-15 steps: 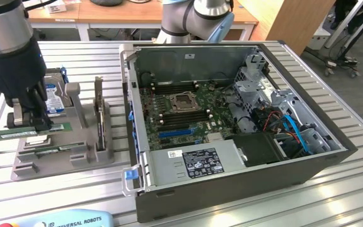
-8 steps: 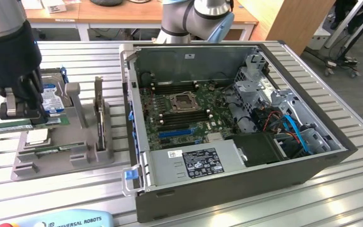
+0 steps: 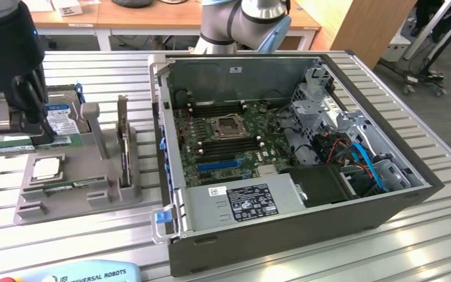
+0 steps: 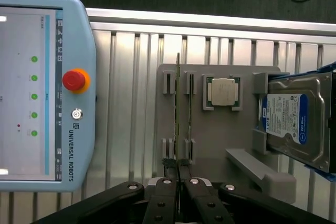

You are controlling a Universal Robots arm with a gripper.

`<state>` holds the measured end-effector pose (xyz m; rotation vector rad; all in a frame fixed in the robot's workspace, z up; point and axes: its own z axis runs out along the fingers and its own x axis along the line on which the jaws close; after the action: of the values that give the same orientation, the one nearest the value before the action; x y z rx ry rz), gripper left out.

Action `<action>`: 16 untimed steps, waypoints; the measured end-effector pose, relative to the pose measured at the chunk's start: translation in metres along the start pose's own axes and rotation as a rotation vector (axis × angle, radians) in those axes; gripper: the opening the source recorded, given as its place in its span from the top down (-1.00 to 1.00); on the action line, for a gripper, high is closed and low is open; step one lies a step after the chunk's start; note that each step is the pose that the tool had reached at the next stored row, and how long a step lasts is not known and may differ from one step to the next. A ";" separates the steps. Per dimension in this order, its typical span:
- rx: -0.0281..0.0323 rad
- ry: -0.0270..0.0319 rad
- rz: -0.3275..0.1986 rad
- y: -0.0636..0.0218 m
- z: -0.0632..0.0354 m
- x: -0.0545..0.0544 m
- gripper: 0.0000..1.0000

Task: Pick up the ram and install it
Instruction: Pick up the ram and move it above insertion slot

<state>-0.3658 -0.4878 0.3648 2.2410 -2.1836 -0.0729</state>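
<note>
The gripper (image 4: 178, 174) is pinched narrow on the ram (image 4: 178, 108), which stands on edge between its fingertips, over the gray holder (image 4: 220, 140) on the slatted surface (image 4: 131, 103). A hard drive (image 4: 294, 121) sits nearby; the open computer case (image 3: 304, 229) lies well apart.

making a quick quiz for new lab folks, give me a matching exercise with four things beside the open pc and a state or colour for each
1 ram
2 processor chip
3 hard drive
4 teach pendant

a light blue casing, red button
b blue label
c held edge-on in the shut gripper
d lying flat in a recess of the grey holder

Pairs: 1-c, 2-d, 3-b, 4-a
</note>
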 end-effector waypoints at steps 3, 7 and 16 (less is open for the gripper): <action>0.0000 0.0000 0.000 0.0003 -0.0087 0.000 0.77; -0.0001 0.0001 0.000 0.0008 -0.0200 0.000 0.77; 0.0000 0.0000 0.000 0.0018 -0.0441 -0.001 0.77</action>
<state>-0.3658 -0.4878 0.4089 2.2410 -2.1836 -0.0728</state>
